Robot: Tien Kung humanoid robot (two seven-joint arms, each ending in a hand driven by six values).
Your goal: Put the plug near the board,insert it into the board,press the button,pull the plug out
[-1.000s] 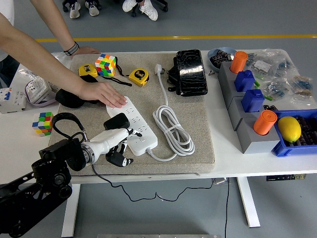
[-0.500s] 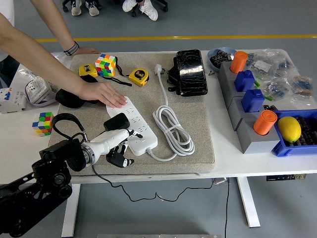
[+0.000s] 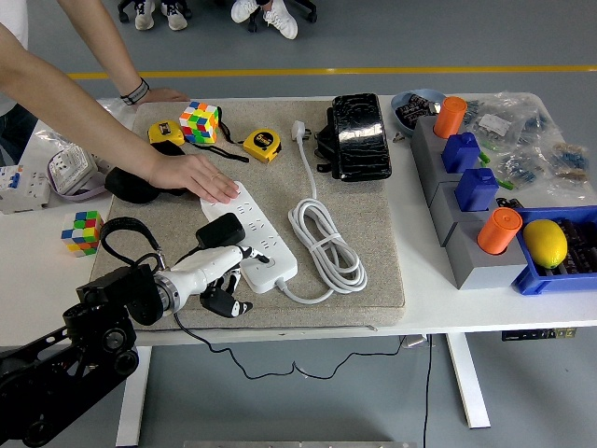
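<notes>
Item: white power strip (image 3: 250, 235), lying on the grey mat (image 3: 373, 233); a person's hand (image 3: 201, 177) presses its far end flat, we judge to steady it. Black plug (image 3: 220, 229), seated in the strip. Our left hand (image 3: 219, 266) reaches to the strip's near end, forefinger extended towards the button, other fingers curled, gripping nothing. Right hand out of view.
</notes>
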